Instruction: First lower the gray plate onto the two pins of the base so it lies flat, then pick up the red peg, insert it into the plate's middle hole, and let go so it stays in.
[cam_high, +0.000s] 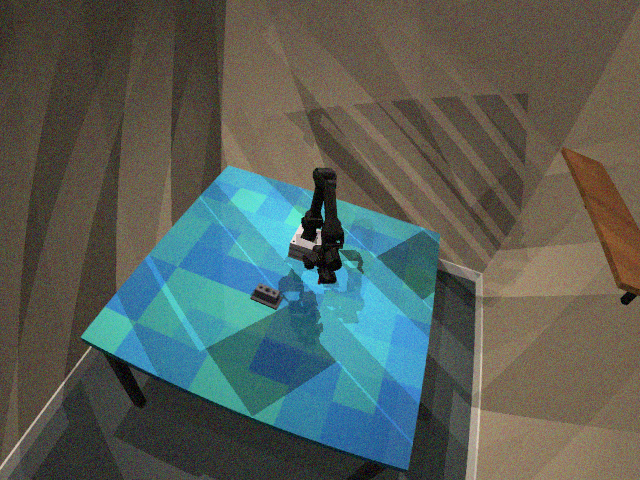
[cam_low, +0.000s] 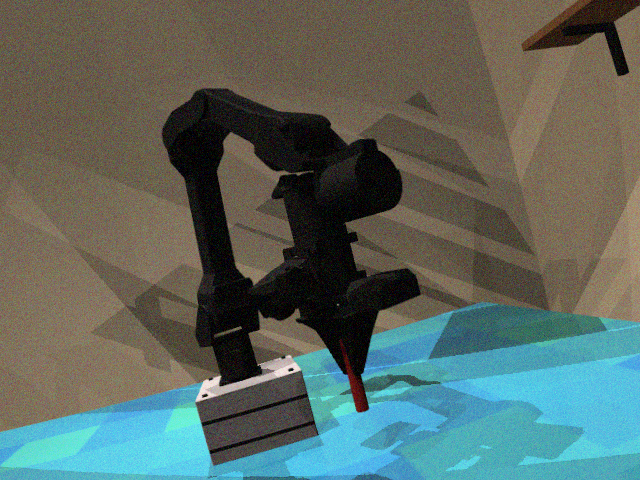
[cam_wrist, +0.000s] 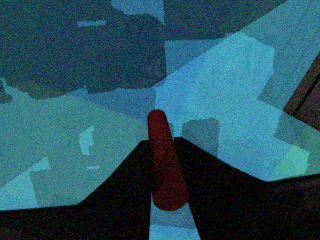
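Your end effector (cam_low: 347, 361) is clenched on the red peg (cam_low: 354, 384), gripping its upper end; the peg hangs tilted, its lower tip just above the tabletop (cam_high: 170, 289) beside the arm's white base block (cam_low: 258, 413). In the top view you see the gray plate (cam_high: 267, 295) lying flat near the middle of the tabletop, apart from the arm, toward the left edge. Between it and the end effector lies open tabletop, and a broad stretch runs on to the near edge and both near corners
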